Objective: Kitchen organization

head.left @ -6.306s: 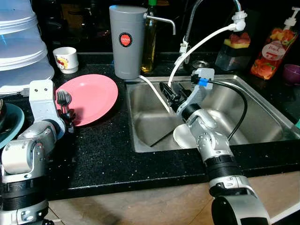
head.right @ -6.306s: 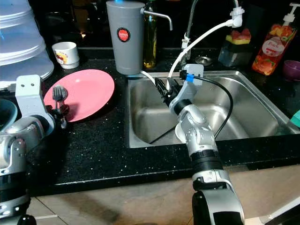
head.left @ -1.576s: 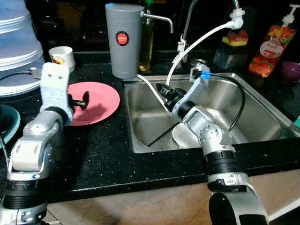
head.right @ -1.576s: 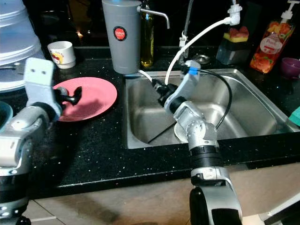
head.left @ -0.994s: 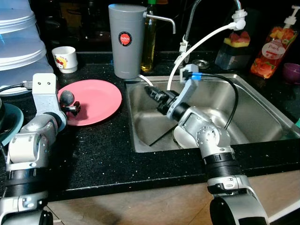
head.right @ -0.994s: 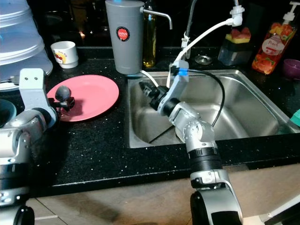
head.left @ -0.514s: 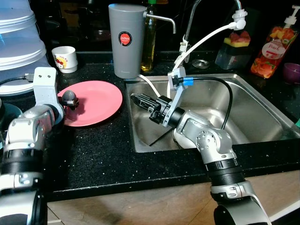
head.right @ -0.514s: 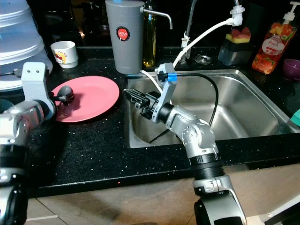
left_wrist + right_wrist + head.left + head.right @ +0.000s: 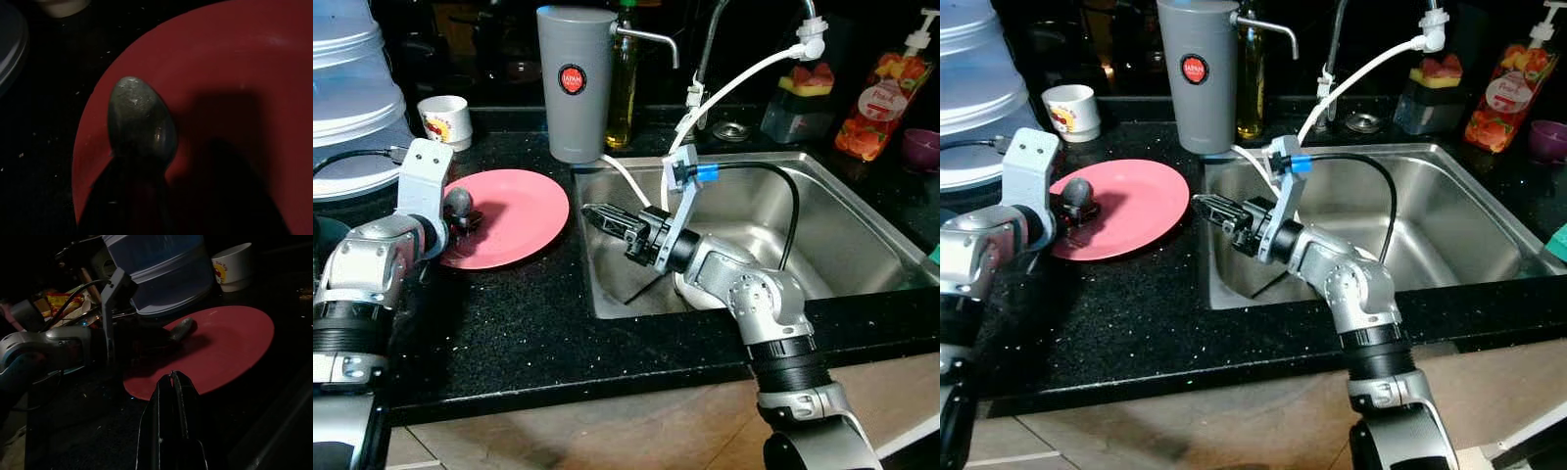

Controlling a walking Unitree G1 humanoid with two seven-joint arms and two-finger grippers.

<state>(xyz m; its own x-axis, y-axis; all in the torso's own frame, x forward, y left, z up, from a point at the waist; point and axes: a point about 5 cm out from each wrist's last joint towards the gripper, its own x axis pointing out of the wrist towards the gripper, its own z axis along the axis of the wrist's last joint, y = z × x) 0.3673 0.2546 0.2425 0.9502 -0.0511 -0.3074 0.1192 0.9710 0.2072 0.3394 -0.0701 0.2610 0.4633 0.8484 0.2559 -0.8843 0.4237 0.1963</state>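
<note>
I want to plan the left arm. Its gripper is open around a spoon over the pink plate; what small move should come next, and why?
Probably draw the left gripper back a little from the spoon. It is open around the spoon, whose bowl is over the near-left part of the pink plate, so drawing back would likely leave it there. The right gripper, shut, points over from the sink.

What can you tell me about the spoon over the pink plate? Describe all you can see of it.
The spoon is dull grey metal with an oval bowl, its surface speckled and faintly shiny. The bowl juts out past the left gripper, whose jaws are open around the part behind the bowl, which hides the handle. It is over the left part of the pink plate, near the rim, and casts a shadow on it. Whether the bowl touches the plate cannot be told.
</note>
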